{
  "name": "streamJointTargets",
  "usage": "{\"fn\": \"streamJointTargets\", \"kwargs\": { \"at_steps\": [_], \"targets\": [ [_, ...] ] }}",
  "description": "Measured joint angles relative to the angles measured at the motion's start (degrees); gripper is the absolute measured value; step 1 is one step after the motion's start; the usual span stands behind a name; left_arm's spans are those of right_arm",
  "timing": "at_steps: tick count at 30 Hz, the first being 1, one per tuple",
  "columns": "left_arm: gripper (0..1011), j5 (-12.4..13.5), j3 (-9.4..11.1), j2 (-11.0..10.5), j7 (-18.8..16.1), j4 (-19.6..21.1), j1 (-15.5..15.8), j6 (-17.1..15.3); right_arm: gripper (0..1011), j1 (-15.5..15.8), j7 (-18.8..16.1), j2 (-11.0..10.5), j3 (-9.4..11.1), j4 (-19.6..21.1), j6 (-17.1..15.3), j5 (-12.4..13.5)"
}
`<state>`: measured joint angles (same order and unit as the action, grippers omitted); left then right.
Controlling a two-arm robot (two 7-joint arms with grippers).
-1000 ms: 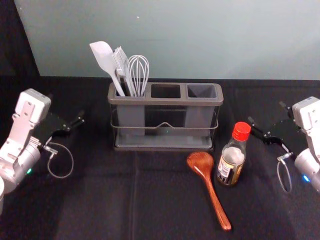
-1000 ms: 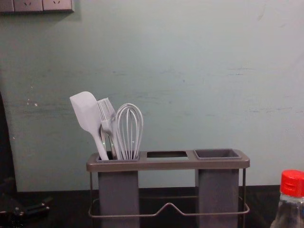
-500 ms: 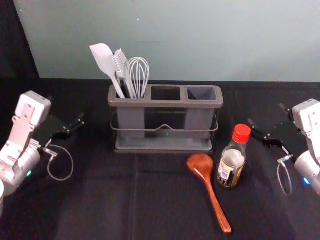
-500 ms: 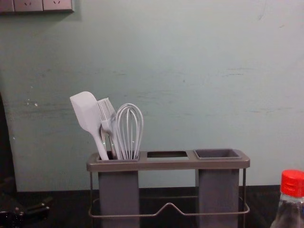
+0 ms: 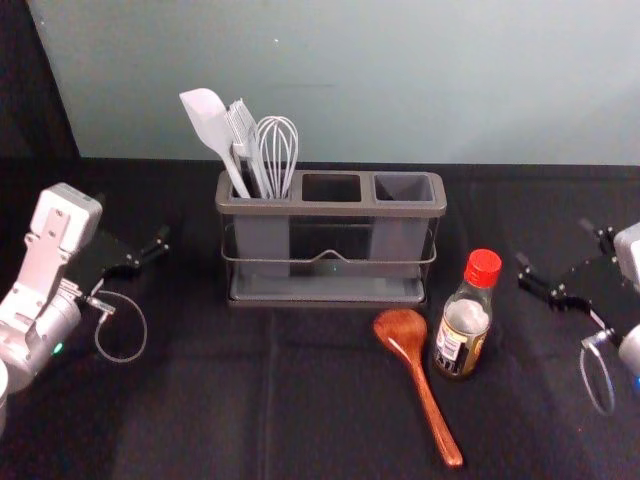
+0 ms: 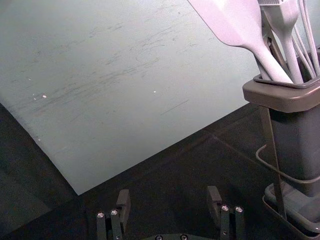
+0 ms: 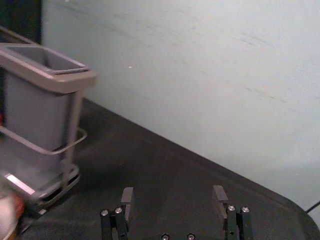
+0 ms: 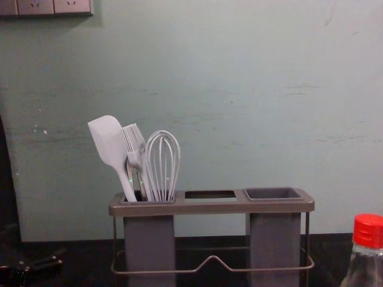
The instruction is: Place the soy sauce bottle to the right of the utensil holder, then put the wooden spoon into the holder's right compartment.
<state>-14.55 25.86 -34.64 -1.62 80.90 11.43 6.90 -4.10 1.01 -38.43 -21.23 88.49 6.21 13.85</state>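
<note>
The bottle [image 5: 462,335] stands left of the right gripper's [image 5: 554,242] parted fingers [image 5: 537,286].

a scuffed grey-green wall [image 8: 239,89], with sockets [image 8: 72,6] high at left, stands behind black cloth [image 5: 180,420].

The wooden spoon [image 5: 416,362] lies beside the upright soy sauce bottle [image 5: 464,325]; right gripper [image 5: 554,243] open, right of bottle; left gripper [image 5: 132,218] left of utensil holder [image 5: 330,208].

This looks like a robotics lab, with robot arms [image 5: 41,264] on both sides of a bench [image 5: 200,420] draped in black, before a plain, scuffed wall [image 8: 239,137] with power sockets [image 8: 36,6].
</note>
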Motion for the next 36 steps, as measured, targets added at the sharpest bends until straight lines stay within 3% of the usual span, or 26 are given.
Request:
{"fn": "streamJointTargets", "kwargs": {
  "at_steps": [7, 14, 28, 36],
  "targets": [
    [1005, 0.0, 0.0, 0.0, 0.0, 0.0, 0.0, 0.0, 1002, 3.0, -6.8, -3.5, 0.9, 3.5, 1.4, 2.2],
    [1005, 0.0, 0.0, 0.0, 0.0, 0.0, 0.0, 0.0, 1003, 5.6, -16.2, -7.0, 2.6, 6.8, 5.4, 6.9],
    [1005, 0.0, 0.0, 0.0, 0.0, 0.0, 0.0, 0.0, 1002, 9.2, -20.1, -9.3, 7.3, 10.5, 4.1, 11.6],
    [1005, 0.0, 0.0, 0.0, 0.0, 0.0, 0.0, 0.0, 1002, 10.4, -23.0, -10.0, 9.0, 12.9, 0.3, 14.6]
  ]
}}
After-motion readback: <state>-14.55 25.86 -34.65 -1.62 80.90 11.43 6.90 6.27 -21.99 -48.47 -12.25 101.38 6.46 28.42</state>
